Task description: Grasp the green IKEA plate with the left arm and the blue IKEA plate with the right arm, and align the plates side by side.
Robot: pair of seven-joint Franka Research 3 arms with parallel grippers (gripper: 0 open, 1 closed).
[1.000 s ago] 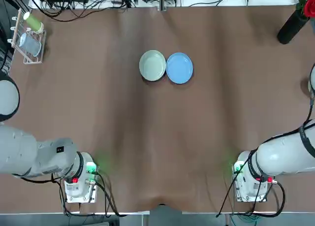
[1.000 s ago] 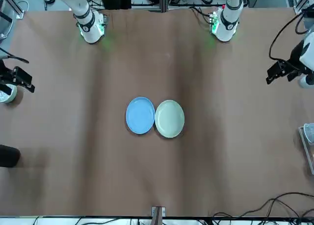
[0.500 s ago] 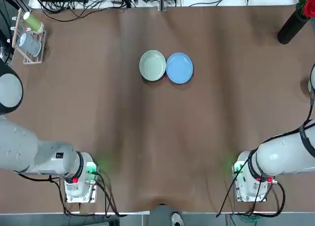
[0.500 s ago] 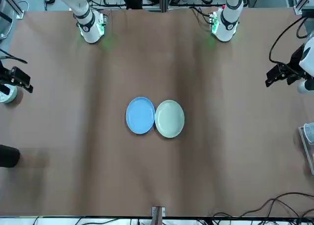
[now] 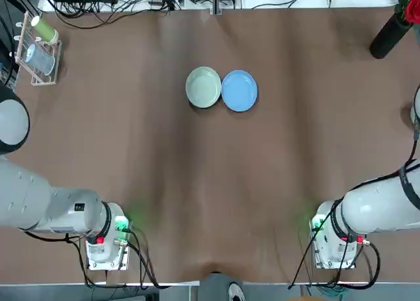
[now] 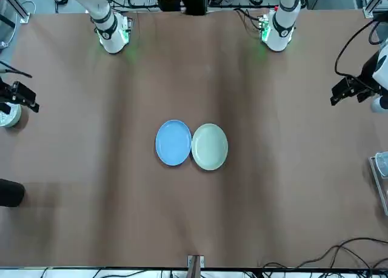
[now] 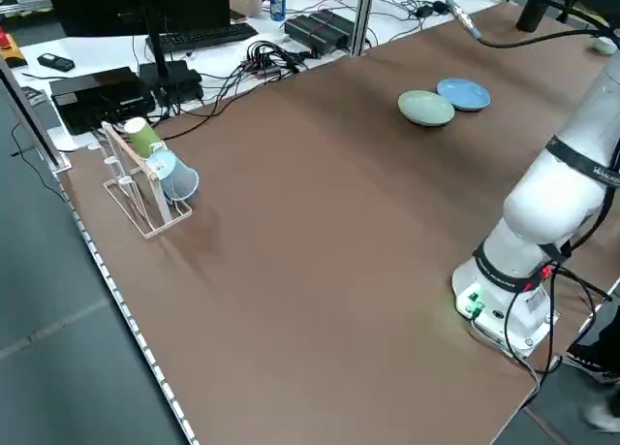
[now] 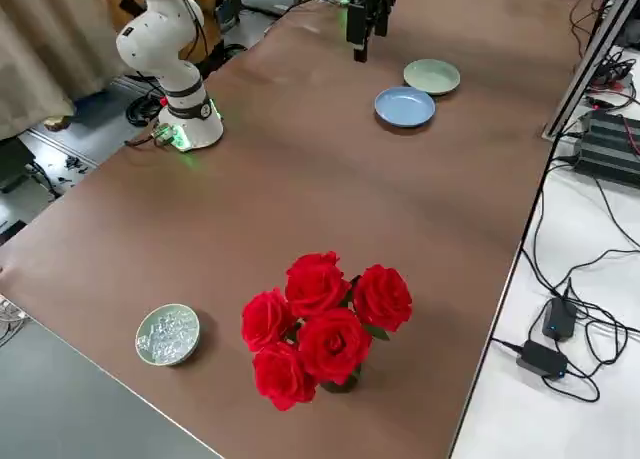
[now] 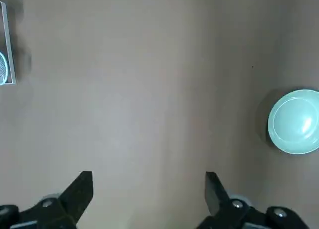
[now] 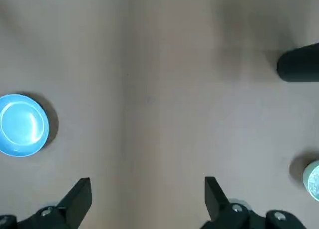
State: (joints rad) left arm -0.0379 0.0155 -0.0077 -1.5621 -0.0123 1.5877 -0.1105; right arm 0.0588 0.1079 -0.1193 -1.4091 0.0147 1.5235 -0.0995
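Brown cloth is seen to cover the table [image 5: 210, 183], and the cup rack [image 5: 38, 48] at one far corner is taken as the landmark for all positions. On the cloth, well apart from the cup rack toward the middle of the far half, the green IKEA plate [image 5: 203, 87] and the blue IKEA plate [image 5: 239, 90] are laid flat with their rims touching or nearly so; the green IKEA plate is the one nearer the cup rack. Neither plate is held. The left hand [image 9: 148, 189] is raised over bare cloth on the cup rack's side of the table, well apart from the green IKEA plate, and its fingers are spread wide with nothing between them. The right hand [image 10: 148, 191] is raised at the opposite edge, farthest from the cup rack and near a dark vase of red roses [image 8: 320, 324] and a small pale green bowl [image 8: 168, 334]; its fingers are likewise spread and empty. Compared with one second ago, the plates have not been displaced, while both hands have shifted only slightly at the table's edges, as seen from the front. From this it is judged that placement has been completed and the arms have been withdrawn: the plates lie side by side as required. No further handling appears to be called for, beyond confirming that the two rims are level with one another.
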